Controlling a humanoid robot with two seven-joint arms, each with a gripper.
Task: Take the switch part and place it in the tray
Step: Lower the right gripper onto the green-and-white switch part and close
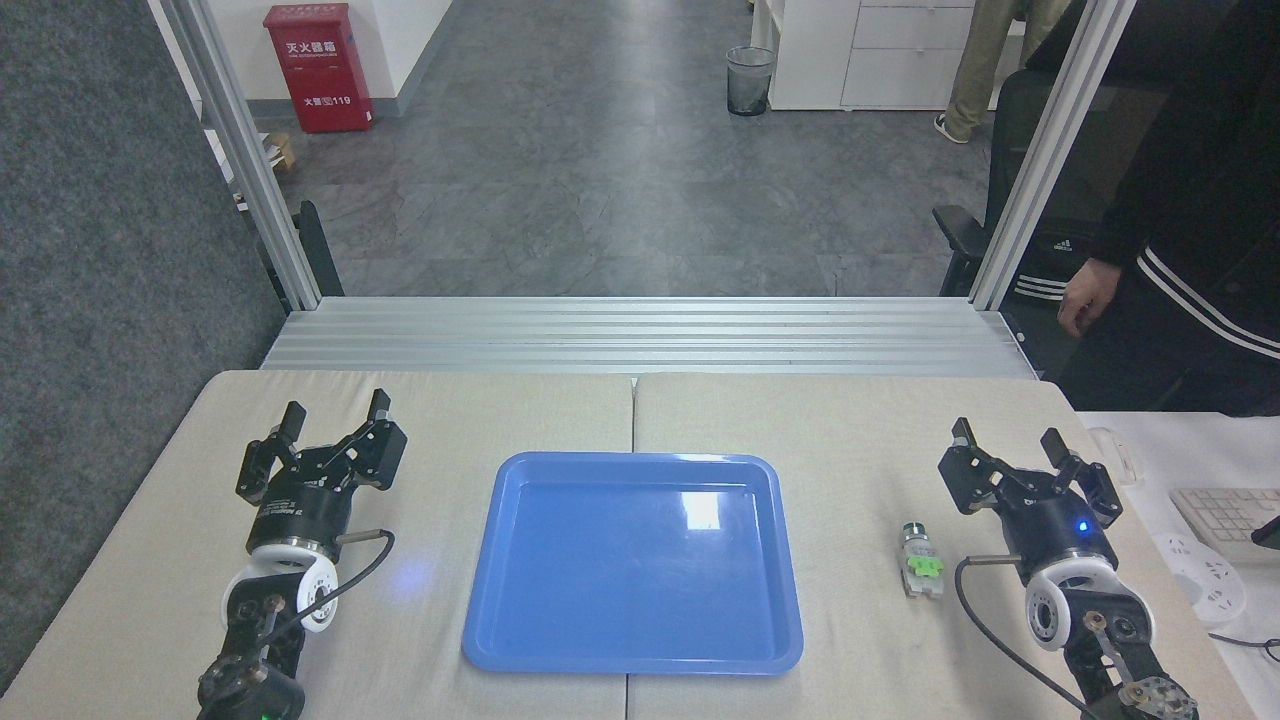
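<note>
Grey tiled floor [600, 150], red cabinet [317, 67], mesh bin [749, 80], white drawers [880, 50]

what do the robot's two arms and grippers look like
Both match. The left gripper and right gripper are matte black, each with two fingers on open linkage bars, mounted on a black cylinder body. Behind that sits a white round wrist joint, then dark metal links. A thin black cable loops from each wrist. The right body shows a small blue light; the left carries faint white lettering.

The switch part [921, 562], white-grey with a bright green middle block and dark silver-ringed cap pointing up-frame, lies flat at lower right. The glossy blue rectangular tray [520, 620] sits lower centre, well apart from it.
</note>
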